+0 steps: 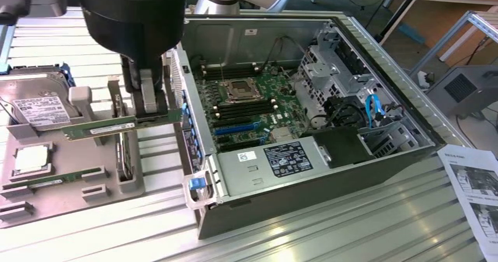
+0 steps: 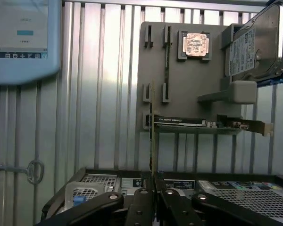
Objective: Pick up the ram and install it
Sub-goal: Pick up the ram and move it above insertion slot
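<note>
A: One ram (image 1: 97, 129) is up in the gripper (image 1: 151, 116). The jaws are almost closed and pinch its long edge. It hangs over the grey tray (image 1: 78, 201), just beside the open PC case (image 1: 311, 180).
B: What is hidden?
A: Approx. a third of it sits behind the fingers (image 1: 146, 93). In the wrist view the ram (image 2: 152, 141) is edge-on, only a thin line above the gripper (image 2: 154, 193).
B: Any writing?
A: The ram has a white sticker, txt too small to read. Same for the hard drive (image 1: 39, 107) label and the paper sheet (image 1: 474, 198), which the frame cuts off.
B: How does it look?
A: Long, narrow, green board; chips not clear.
</note>
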You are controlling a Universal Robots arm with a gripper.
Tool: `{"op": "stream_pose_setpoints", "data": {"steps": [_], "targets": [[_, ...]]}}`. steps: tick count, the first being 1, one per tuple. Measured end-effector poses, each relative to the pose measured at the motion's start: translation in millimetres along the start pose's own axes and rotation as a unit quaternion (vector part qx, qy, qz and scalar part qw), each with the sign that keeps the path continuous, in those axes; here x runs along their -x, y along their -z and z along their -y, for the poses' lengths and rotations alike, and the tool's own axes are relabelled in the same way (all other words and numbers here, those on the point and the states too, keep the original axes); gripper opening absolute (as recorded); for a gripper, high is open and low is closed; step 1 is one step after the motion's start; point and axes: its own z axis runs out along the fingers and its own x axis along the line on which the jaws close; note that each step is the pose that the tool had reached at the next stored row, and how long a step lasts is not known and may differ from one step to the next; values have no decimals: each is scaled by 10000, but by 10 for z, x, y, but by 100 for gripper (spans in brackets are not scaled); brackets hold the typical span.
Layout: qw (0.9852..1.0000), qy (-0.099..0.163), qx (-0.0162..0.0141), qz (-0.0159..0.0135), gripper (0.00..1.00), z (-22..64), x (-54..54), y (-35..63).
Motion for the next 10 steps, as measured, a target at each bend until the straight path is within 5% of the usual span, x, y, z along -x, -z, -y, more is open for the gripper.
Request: {"op": "stream_pose_setpoints", "data": {"steps": [10], "targets": [[10000,0,8,0,13,309,-14,7]]}}
